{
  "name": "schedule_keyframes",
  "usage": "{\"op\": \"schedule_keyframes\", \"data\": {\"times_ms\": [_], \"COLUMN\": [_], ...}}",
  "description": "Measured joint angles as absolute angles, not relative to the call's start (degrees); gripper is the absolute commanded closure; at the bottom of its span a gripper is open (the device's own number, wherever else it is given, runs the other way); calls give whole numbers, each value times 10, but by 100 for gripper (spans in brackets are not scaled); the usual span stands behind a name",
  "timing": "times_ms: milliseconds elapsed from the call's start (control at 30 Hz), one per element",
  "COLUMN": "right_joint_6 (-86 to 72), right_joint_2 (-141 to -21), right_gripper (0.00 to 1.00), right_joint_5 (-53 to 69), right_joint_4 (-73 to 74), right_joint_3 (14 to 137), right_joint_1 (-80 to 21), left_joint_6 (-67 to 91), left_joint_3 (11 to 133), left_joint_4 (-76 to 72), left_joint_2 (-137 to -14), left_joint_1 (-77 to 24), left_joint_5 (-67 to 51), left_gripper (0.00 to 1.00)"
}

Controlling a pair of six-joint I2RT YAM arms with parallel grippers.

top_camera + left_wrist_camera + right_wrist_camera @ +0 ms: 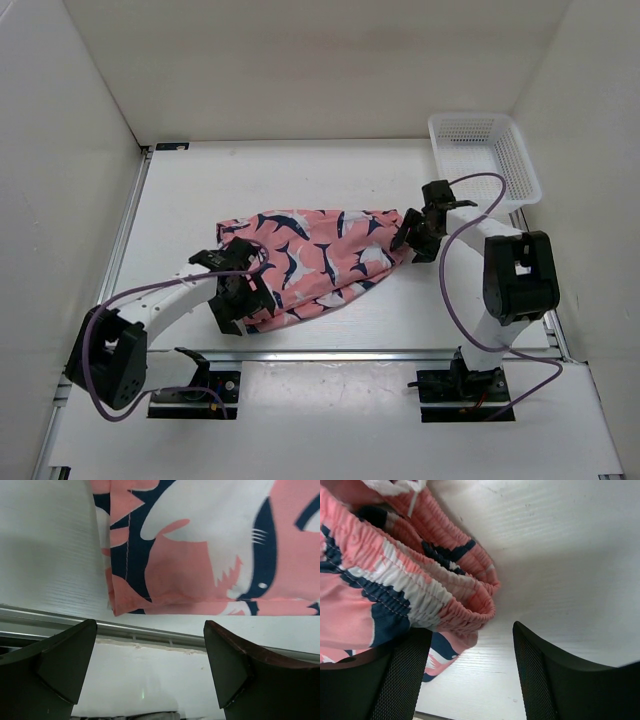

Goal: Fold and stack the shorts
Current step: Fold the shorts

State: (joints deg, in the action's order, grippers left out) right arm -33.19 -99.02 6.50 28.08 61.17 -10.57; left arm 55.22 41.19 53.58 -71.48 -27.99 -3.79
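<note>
Shorts (310, 262) lie bunched, seemingly folded, on tabletop (300, 180), stretched between my two claws. Left claw (150, 625) wide, empty; hem corner just ahead. Right claw (472, 630) parted, empty; waistband beside one finger. Risk: limp cloth snags on finger, fold drags open. Gathered ribbed elastic, flat stitched hem.

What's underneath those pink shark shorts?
The shorts lie folded on the white table, which shows around them. The right wrist view shows cloth layers stacked at the waistband; anything beneath is covered.
</note>
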Motion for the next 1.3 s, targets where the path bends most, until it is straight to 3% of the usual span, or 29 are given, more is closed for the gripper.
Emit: {"op": "schedule_keyframes", "data": {"times_ms": [167,267,367,400,467,500,667,867,900,933,1000,1033,1067,1100,1233,1300], "right_joint_6": [-340,-345,-348,-350,-353,-356,-375,-432,-445,-465,-498,-514,-522,-529,-544,-550], "right_joint_2": [-1009,-1026,-1037,-1040,-1044,-1045,-1022,-912,-895,-878,-862,-858,-855,-855,-858,-857], "right_gripper": [36,42,61,80,96,100,100,100,96,78,59,54,48,48,34,27], "right_joint_5": [60,60,57,57,54,52,13,-42,-46,-57,-75,-82,-91,-96,-106,-112], "right_joint_4": [274,260,243,237,229,228,215,226,227,229,239,244,244,243,242,243], "right_joint_3": [629,633,640,640,640,640,616,518,500,478,451,445,445,446,452,454], "right_joint_1": [-106,-106,-106,-106,-107,-109,-130,-178,-188,-204,-234,-250,-264,-275,-292,-292], "left_joint_6": [561,567,575,578,580,578,558,516,509,502,484,477,467,463,449,444], "left_joint_3": [390,383,382,383,386,389,422,482,489,494,500,503,504,504,508,518], "left_joint_4": [511,497,493,494,492,490,490,490,490,491,494,496,499,503,528,538], "left_joint_2": [-755,-781,-799,-801,-808,-813,-845,-883,-884,-884,-884,-884,-884,-881,-846,-827], "left_joint_1": [-291,-297,-299,-298,-298,-296,-255,-191,-181,-171,-157,-152,-147,-143,-125,-114], "left_joint_5": [-56,-57,-58,-57,-53,-53,-38,9,15,20,26,28,28,28,27,27], "left_gripper": [0,7,39,67,90,90,90,90,86,78,59,43,9,1,0,8]}}
